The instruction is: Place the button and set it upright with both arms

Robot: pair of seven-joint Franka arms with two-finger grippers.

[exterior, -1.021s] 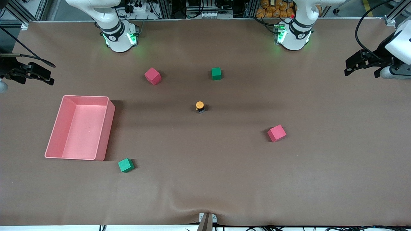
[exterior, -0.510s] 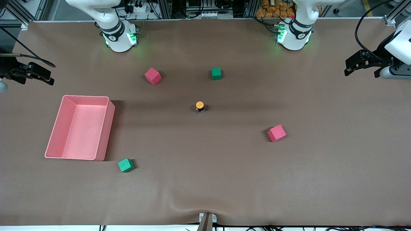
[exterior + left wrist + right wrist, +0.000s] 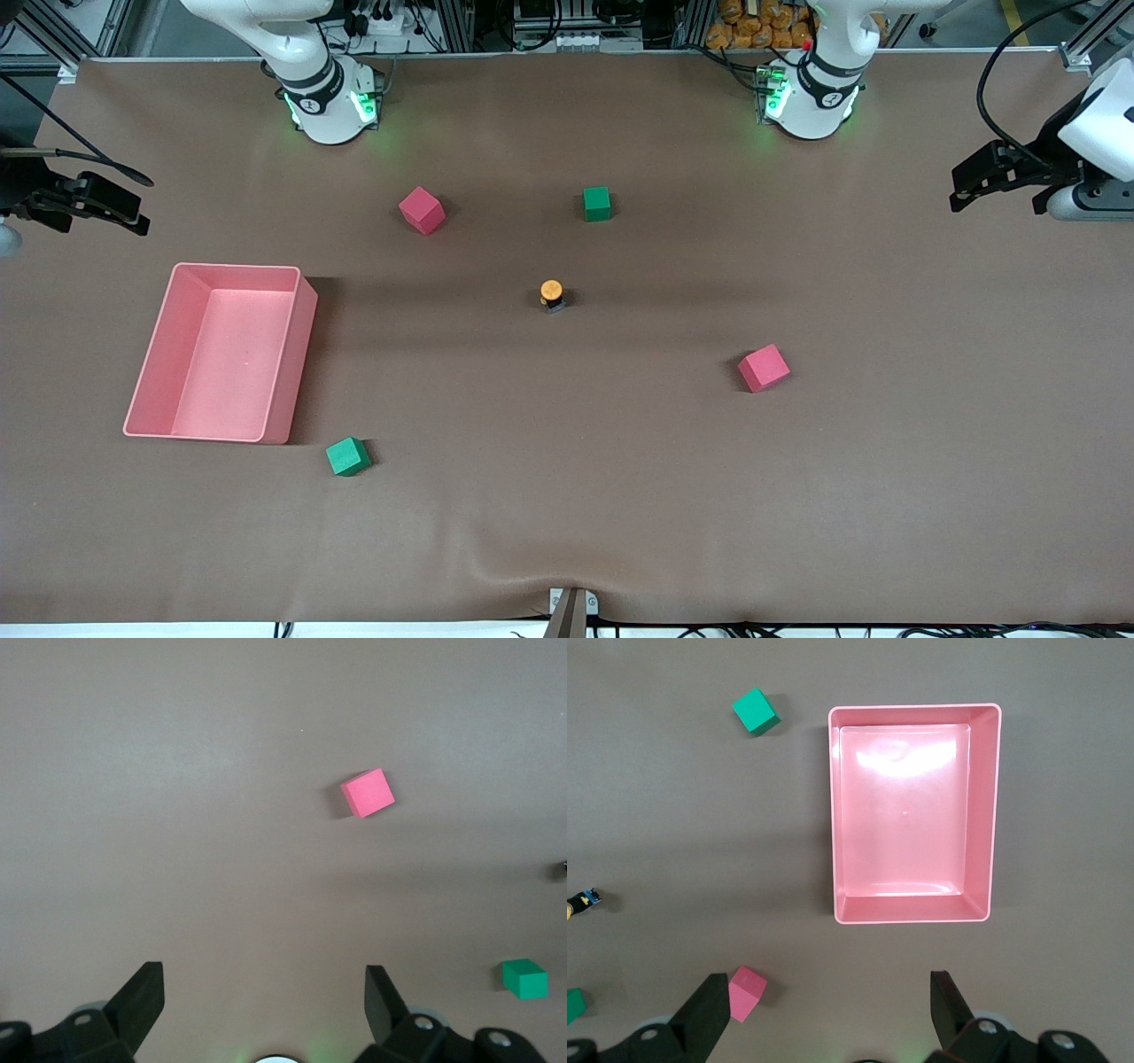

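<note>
The button [image 3: 551,294] stands cap-up mid-table, so I judge the placing done (both my arms wait, left gripper [image 3: 992,182] and right gripper [image 3: 97,206] spread and empty).

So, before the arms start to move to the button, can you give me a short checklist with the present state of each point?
1. Button standing with its orange cap up, mid-table: ok.
2. Nothing touching it; nearest green cube is apart: ok.
3. Left gripper open, holding nothing: ok.
4. Right gripper open, holding nothing: ok.
5. Pink tray holds nothing: ok.
6. A gripper over the button: not ok, both wait at the table's ends.
</note>
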